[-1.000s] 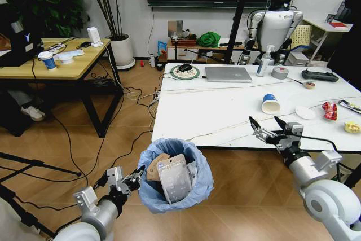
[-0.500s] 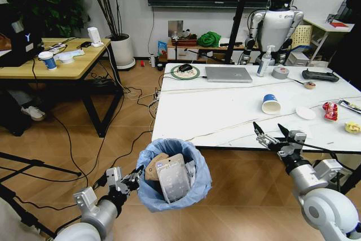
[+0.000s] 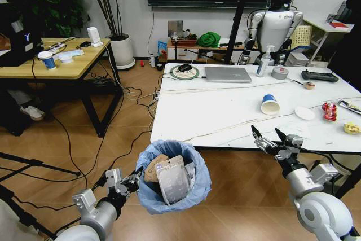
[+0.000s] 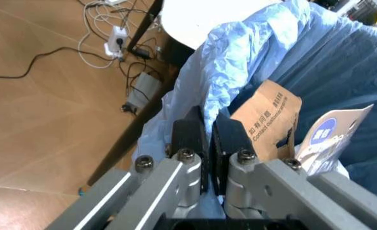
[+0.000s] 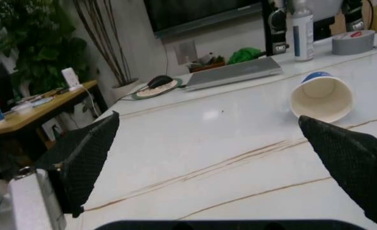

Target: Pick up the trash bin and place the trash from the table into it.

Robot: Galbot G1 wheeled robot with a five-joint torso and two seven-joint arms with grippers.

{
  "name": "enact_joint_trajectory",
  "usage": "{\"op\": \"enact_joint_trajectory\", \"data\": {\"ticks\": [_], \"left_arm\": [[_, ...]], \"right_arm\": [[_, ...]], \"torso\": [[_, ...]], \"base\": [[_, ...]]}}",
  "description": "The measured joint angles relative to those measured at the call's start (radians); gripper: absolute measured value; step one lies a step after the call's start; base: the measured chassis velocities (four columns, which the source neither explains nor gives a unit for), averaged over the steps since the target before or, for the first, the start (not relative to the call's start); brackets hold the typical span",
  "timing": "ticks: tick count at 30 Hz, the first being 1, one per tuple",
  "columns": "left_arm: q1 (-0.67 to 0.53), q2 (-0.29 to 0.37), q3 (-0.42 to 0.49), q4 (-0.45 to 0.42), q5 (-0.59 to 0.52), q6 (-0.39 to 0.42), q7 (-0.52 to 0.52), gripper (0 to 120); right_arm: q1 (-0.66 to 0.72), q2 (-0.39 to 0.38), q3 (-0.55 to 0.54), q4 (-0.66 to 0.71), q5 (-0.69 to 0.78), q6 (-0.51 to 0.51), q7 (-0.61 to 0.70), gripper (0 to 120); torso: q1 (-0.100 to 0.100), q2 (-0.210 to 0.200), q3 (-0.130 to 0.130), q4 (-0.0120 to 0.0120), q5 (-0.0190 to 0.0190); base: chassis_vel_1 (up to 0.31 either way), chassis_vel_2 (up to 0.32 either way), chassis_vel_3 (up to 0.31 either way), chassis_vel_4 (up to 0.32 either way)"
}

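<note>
- The left gripper was clamped on the rim of the trash bin, pinching the blue liner between its closed fingers.
- Just beyond those fingers, inside the bin, stood a brown cardboard piece and a clear plastic wrapper.
- The right gripper hung over the near edge of the table, its fingers spread wide and holding nothing.
- Ahead of it the paper cup lay on its side; the white lid and red snack wrapper lay farther off to its right.
</note>
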Motion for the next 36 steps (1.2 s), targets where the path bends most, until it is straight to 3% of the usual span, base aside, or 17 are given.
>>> {"op": "enact_joint_trajectory", "data": {"ticks": [36], "left_arm": [[0.009,-0.003,0.006,-0.012,0.008,0.0,0.002,0]], "right_arm": [[-0.013,0.006,0.016,0.014,-0.004,0.006,0.004,100]], "torso": [[0.0,0.0,0.0,-0.0003,-0.0004]], "base": [[-0.121,-0.118,0.121,0.118]]}}
